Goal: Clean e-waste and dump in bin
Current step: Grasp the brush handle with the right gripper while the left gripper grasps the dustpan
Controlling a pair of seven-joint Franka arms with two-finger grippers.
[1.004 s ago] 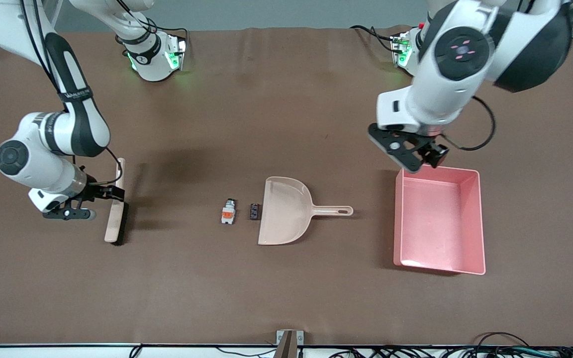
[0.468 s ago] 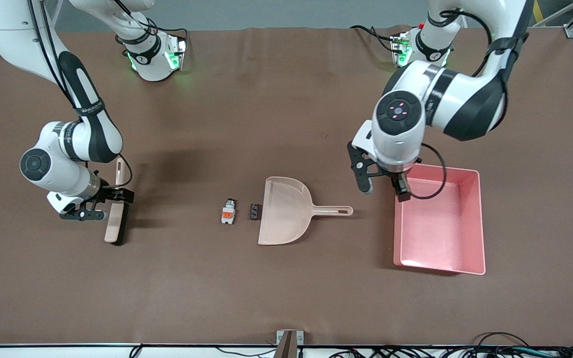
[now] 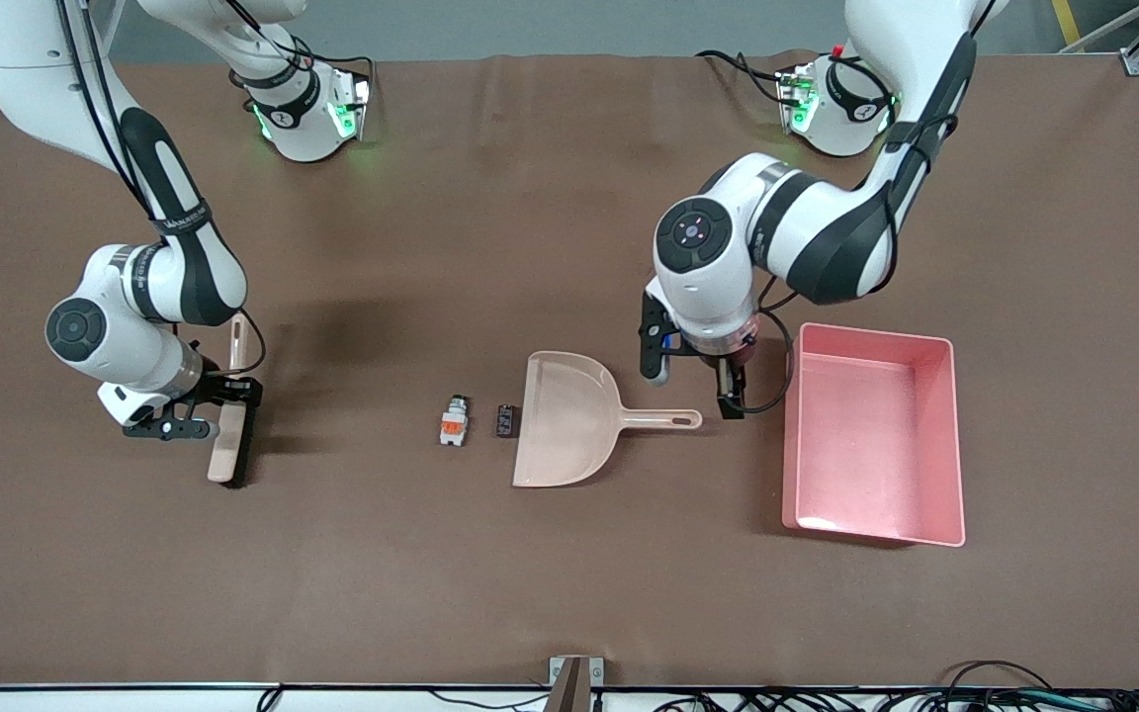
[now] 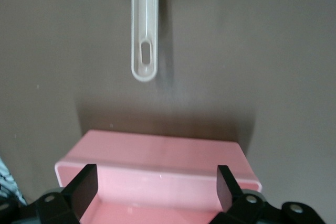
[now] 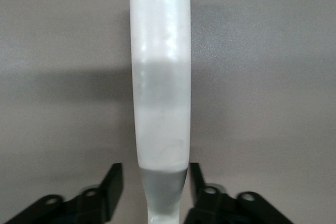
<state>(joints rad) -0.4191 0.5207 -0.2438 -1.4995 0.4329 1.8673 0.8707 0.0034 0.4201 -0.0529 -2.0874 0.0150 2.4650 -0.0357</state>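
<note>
The e-waste lies beside the dustpan's mouth: a white-grey piece with an orange patch (image 3: pixel 453 421) and a small dark block (image 3: pixel 505 419). The beige dustpan (image 3: pixel 565 420) points its handle (image 3: pixel 663 419) toward the pink bin (image 3: pixel 876 435). My left gripper (image 3: pixel 690 388) is open and empty, over the table between the dustpan handle and the bin. In the left wrist view (image 4: pixel 156 190) the bin wall (image 4: pixel 157 156) and the handle (image 4: pixel 145 35) show. My right gripper (image 3: pixel 223 400) is open and straddles the brush handle (image 5: pixel 160 77), with gaps at both fingers (image 5: pixel 113 182).
The brush (image 3: pixel 231 425) lies on the brown table toward the right arm's end, bristles down along one side. Both robot bases stand along the table's farthest edge. Cables lie at the front edge.
My left gripper has swung from over the bin's corner to beside the dustpan handle. My right gripper has shifted slightly onto the brush handle. The e-waste, dustpan and bin have not moved.
</note>
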